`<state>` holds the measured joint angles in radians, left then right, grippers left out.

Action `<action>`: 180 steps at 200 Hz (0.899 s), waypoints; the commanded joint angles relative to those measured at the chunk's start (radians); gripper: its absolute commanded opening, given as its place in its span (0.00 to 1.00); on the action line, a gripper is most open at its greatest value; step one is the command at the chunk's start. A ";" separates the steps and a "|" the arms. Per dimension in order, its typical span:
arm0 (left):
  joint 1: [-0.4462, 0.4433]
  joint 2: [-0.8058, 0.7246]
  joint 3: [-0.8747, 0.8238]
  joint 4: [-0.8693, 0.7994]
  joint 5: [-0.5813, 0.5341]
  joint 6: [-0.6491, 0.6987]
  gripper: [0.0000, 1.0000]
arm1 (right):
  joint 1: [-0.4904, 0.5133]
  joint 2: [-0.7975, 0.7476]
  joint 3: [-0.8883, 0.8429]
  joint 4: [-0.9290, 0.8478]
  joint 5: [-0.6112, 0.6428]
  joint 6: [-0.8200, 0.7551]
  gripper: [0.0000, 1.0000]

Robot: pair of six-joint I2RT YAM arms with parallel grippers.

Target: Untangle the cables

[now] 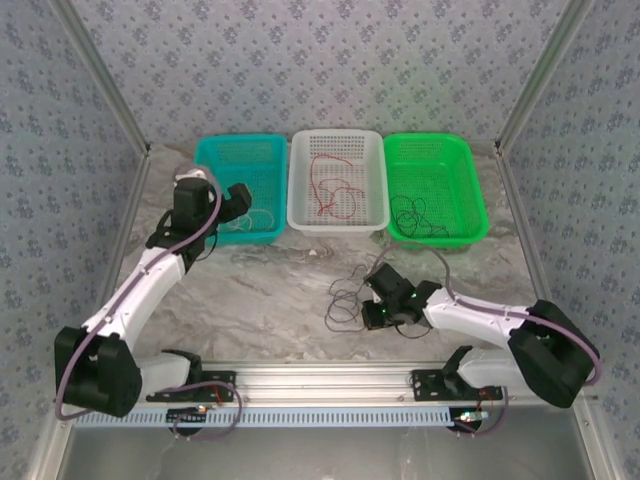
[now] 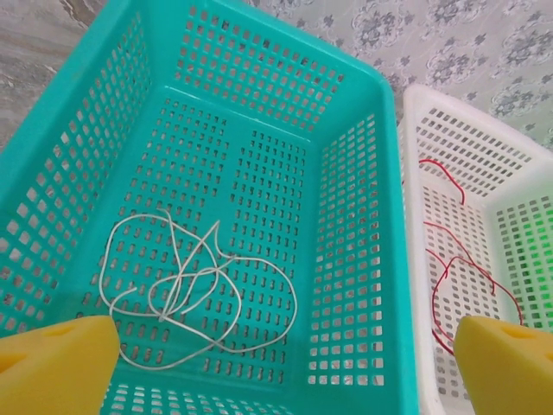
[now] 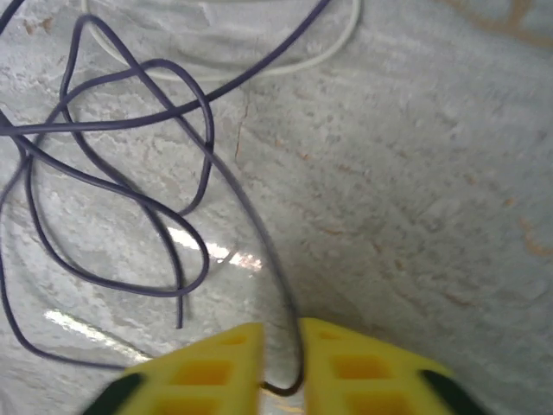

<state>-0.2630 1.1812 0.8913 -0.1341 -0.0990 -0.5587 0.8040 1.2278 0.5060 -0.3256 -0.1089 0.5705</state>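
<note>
Dark cable (image 3: 257,233), tangled loose on worktop (image 3: 432,190): right gripper (image 3: 281,346) clenched on one strand, pickup in hand. Left gripper (image 2: 281,367) released over teal basket (image 2: 390,216), white cable (image 2: 177,290) inside. Next: lift slowly, freeing loops.

dark cable (image 3: 210,130) cropped (left edge)

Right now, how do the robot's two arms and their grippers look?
Left arm and right arm: white links, black joints and bases, a thin purple cable along each. The fingers are yellow and blocky, with rectangular recesses.
</note>
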 commanded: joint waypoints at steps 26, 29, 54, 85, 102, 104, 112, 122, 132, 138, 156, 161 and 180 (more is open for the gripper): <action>-0.031 -0.077 -0.060 0.028 -0.041 0.029 1.00 | 0.019 -0.214 0.065 -0.132 0.047 -0.069 0.00; -0.033 -0.079 -0.063 0.029 -0.039 0.029 0.99 | 0.020 -0.228 0.069 -0.143 0.050 -0.074 0.00; -0.079 -0.096 -0.096 0.060 -0.019 0.040 1.00 | 0.031 -0.343 0.118 -0.224 0.075 -0.108 0.00; -0.174 -0.121 -0.129 0.111 0.002 0.094 0.99 | 0.058 -0.459 0.186 -0.300 0.100 -0.163 0.00; -0.214 -0.129 -0.140 0.143 0.048 0.119 0.98 | 0.069 -0.504 0.215 -0.298 0.083 -0.201 0.00; -0.219 -0.130 -0.141 0.148 0.058 0.123 0.98 | 0.070 -0.509 0.217 -0.296 0.080 -0.207 0.00; -0.234 -0.130 -0.145 0.173 0.097 0.138 0.98 | 0.072 -0.521 0.227 -0.288 0.067 -0.226 0.00; -0.248 -0.130 -0.153 0.215 0.176 0.162 0.96 | 0.073 -0.527 0.240 -0.288 0.065 -0.247 0.00; -0.268 -0.127 -0.160 0.254 0.248 0.190 0.95 | 0.074 -0.521 0.254 -0.296 0.073 -0.263 0.00; -0.281 -0.123 -0.162 0.272 0.289 0.209 0.94 | 0.075 -0.518 0.261 -0.298 0.075 -0.273 0.00; -0.334 -0.104 -0.150 0.284 0.364 0.275 0.92 | 0.077 -0.516 0.272 -0.285 0.081 -0.293 0.00; -0.349 -0.094 -0.146 0.283 0.381 0.294 0.91 | 0.079 -0.518 0.272 -0.281 0.081 -0.298 0.00; -0.406 -0.051 -0.126 0.298 0.481 0.344 0.88 | 0.084 -0.522 0.275 -0.237 0.087 -0.314 0.00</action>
<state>-0.6121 1.0878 0.7361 0.0967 0.2035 -0.3256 0.8776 0.7139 0.7452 -0.5804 -0.0372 0.3107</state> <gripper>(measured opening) 0.899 0.063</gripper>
